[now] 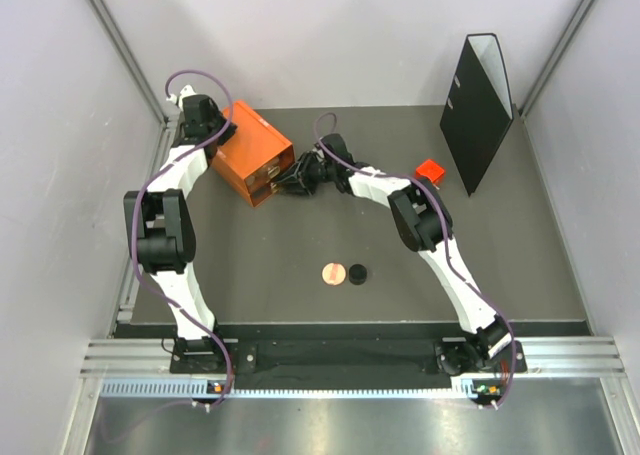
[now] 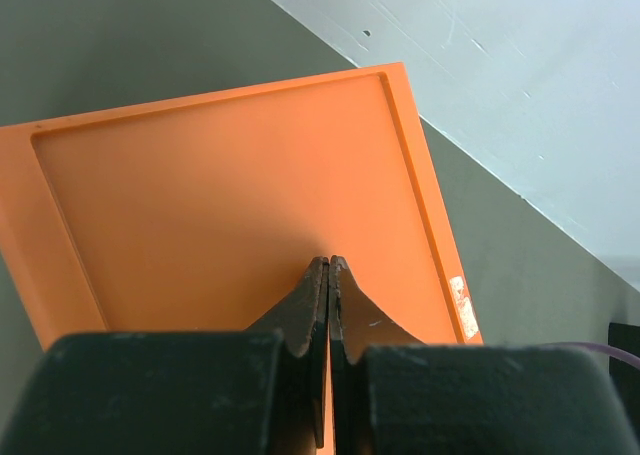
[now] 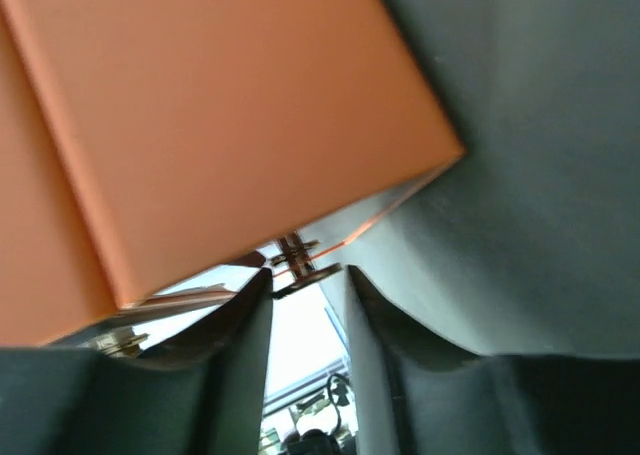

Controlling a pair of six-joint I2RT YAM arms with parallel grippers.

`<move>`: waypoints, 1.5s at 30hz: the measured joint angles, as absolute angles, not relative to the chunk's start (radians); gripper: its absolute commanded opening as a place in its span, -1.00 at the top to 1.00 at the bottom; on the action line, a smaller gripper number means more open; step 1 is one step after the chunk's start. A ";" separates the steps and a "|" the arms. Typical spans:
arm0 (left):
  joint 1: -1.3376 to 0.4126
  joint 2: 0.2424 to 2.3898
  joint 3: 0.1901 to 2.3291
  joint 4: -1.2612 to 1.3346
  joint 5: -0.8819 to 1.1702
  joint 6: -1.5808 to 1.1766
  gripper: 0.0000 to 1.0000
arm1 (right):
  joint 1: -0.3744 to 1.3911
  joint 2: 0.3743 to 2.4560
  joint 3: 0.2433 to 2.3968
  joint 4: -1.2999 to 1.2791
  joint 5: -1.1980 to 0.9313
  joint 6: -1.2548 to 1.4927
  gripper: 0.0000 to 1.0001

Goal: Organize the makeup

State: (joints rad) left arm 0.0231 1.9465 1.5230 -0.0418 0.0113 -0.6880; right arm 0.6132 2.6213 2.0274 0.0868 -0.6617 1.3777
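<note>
at the orange drawer box (image 1: 252, 153); sorting looks unfinished
my left pincer (image 2: 329, 265) is pressed together over its top; my right pincer (image 3: 308, 275) stands apart around the drawer knob (image 3: 298, 260); pink disc (image 1: 331, 273) and black disc (image 1: 357, 273) wait on the table (image 1: 480, 265).

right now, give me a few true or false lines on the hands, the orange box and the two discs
1. The left hand is shut, its tips over the top of the orange box. True.
2. The pink disc and the black disc lie inside the box. False: they lie side by side on the bare table, between the two arms.
3. The right hand is at the box's front, fingers apart on either side of a small metal knob. True.
4. The red cube sits on top of the orange box. False: it is on the table, right of the right arm, near the black file holder.
</note>
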 measured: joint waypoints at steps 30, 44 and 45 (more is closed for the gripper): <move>0.024 1.946 1.520 -0.034 0.010 -0.694 1.00 | 0.612 2.557 2.107 -0.257 -0.595 1.171 0.93; 0.021 1.946 1.520 -0.033 0.011 -0.694 1.00 | 0.565 2.445 1.969 -0.385 -0.646 0.993 0.92; 0.021 1.947 1.520 -0.033 0.012 -0.694 1.00 | 0.561 2.429 1.947 -0.392 -0.648 0.978 0.92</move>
State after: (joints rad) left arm 0.0208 1.9469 1.5204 -0.0330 0.0116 -0.6945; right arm 0.5606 2.4294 1.9472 -0.3920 -0.6476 0.9783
